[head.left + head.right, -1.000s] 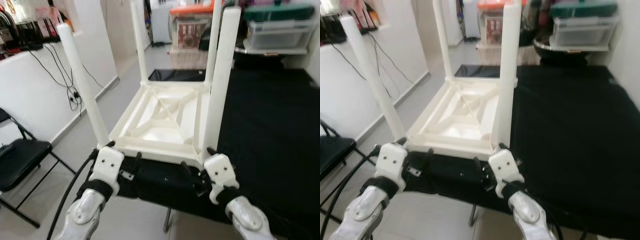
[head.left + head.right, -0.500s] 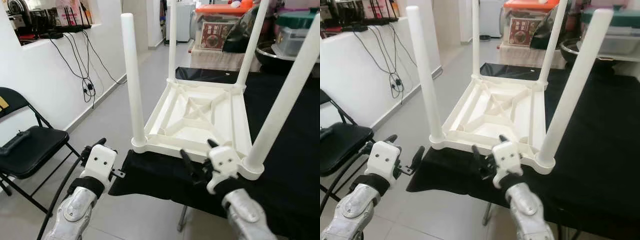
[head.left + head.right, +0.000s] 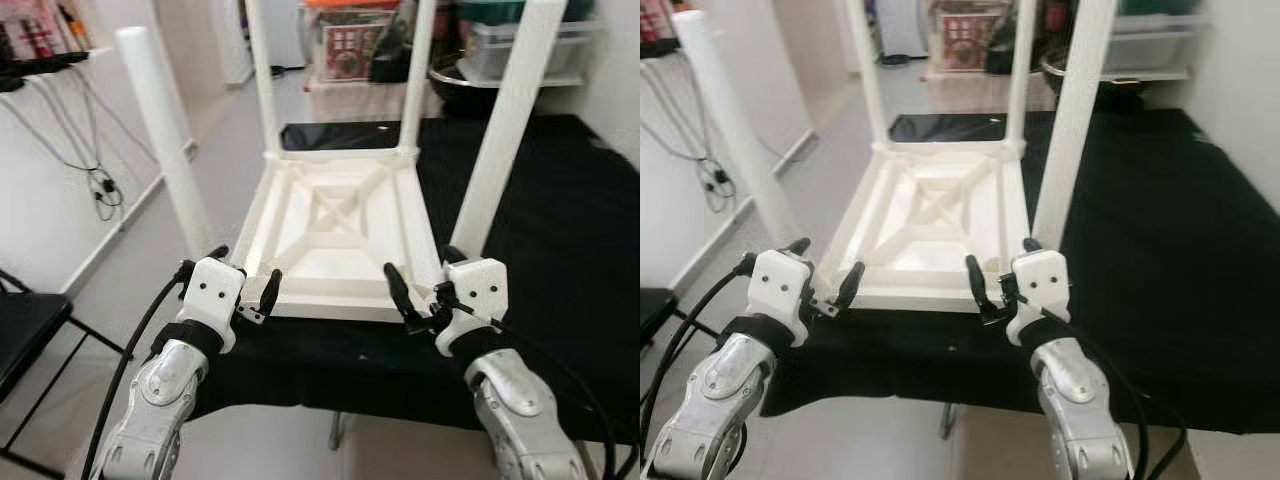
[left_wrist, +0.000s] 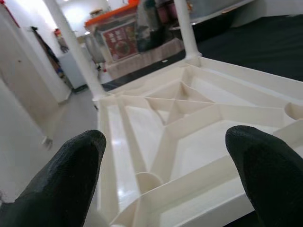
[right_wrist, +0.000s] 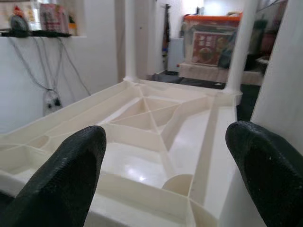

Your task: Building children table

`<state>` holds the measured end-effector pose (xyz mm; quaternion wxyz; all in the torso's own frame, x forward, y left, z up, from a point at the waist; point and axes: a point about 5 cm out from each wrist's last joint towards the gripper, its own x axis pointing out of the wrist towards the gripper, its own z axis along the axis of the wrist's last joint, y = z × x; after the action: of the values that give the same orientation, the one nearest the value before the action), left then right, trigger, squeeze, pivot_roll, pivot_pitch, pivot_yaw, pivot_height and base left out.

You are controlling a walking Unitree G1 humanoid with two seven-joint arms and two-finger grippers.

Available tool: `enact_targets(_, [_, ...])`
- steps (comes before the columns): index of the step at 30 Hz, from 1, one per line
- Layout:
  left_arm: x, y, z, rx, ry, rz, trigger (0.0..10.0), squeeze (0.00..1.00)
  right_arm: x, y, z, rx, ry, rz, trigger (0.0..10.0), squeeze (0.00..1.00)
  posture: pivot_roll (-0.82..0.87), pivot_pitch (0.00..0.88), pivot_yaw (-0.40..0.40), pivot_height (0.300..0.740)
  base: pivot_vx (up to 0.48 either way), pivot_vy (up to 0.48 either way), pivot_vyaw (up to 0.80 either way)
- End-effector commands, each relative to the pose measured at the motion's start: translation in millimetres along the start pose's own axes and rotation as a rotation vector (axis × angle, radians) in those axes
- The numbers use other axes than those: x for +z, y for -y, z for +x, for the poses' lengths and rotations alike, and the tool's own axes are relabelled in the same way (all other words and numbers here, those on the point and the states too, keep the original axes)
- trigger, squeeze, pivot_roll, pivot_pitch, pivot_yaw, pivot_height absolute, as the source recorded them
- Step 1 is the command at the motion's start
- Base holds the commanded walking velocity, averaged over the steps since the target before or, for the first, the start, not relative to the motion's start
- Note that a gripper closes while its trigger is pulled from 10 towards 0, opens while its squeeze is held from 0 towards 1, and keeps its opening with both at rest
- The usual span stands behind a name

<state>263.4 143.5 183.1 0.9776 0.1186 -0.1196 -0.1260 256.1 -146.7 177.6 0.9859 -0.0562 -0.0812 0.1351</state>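
Where claws (image 3: 243, 280) spread, table (image 3: 335, 235) inverted.

Looks like a lived-in home, a cluttered utility or storage room: tiled floor (image 3: 215, 150), white wall with dangling cables (image 3: 95, 175), folding chair (image 3: 20, 335), lidded plastic storage boxes (image 3: 515, 45) stacked at the back, black-covered bench (image 3: 560, 220).

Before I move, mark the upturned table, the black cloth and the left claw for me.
Upturned table (image 3: 335, 235), left eye view, ribbed underside.
Black cloth (image 3: 560, 230), left eye view, bare stretch right of the table.
Left claw (image 3: 243, 283), left eye view, midway between fingertips.
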Motion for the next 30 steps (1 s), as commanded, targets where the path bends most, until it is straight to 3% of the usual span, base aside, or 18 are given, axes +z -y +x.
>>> enact_targets(1, [-5.6, -0.9, -1.4, 0.001, -0.03, -0.014, 10.0, 0.0, 3.2, -7.9, -1.3, 0.059, 0.01, 0.04, 10.0, 0.0, -0.07, 0.043, 0.041, 0.74, 0.0, 0.0, -0.8])
enact_targets(10, [-6.5, 7.0, -1.3, -0.046, -0.032, -0.008, 10.0, 0.0, 8.2, -29.8, -7.9, 0.25, 0.026, 0.091, 10.0, 0.0, -0.07, 0.044, 0.045, 0.74, 0.0, 0.0, -0.77])
enact_targets(15, [-10.0, 11.4, -3.5, -0.076, -0.052, -0.013, 10.0, 0.0, 3.5, -32.3, -9.9, 0.261, 0.007, 0.078, 10.0, 0.0, -0.07, 0.045, 0.046, 0.74, 0.0, 0.0, -0.11])
enact_targets(18, [-14.1, 17.5, -6.1, -0.114, -0.083, -0.026, 10.0, 0.0, -1.6, -31.2, -11.6, 0.249, -0.023, 0.073, 10.0, 0.0, -0.07, 0.049, 0.046, 0.74, 0.0, 0.48, 0.0])
enact_targets(27, [-9.6, 26.3, -7.9, -0.162, -0.051, -0.008, 10.0, 0.0, -7.5, -28.3, -14.7, 0.241, -0.057, 0.064, 10.0, 0.0, -0.07, 0.054, 0.045, 0.74, 0.0, 0.053, -0.78])
enact_targets(30, [-8.3, 27.4, -8.1, -0.169, -0.047, -0.006, 10.0, 0.0, -6.5, -27.1, -14.5, 0.223, -0.052, 0.063, 10.0, 0.0, -0.07, 0.055, 0.044, 0.74, 0.0, 0.0, 0.0])
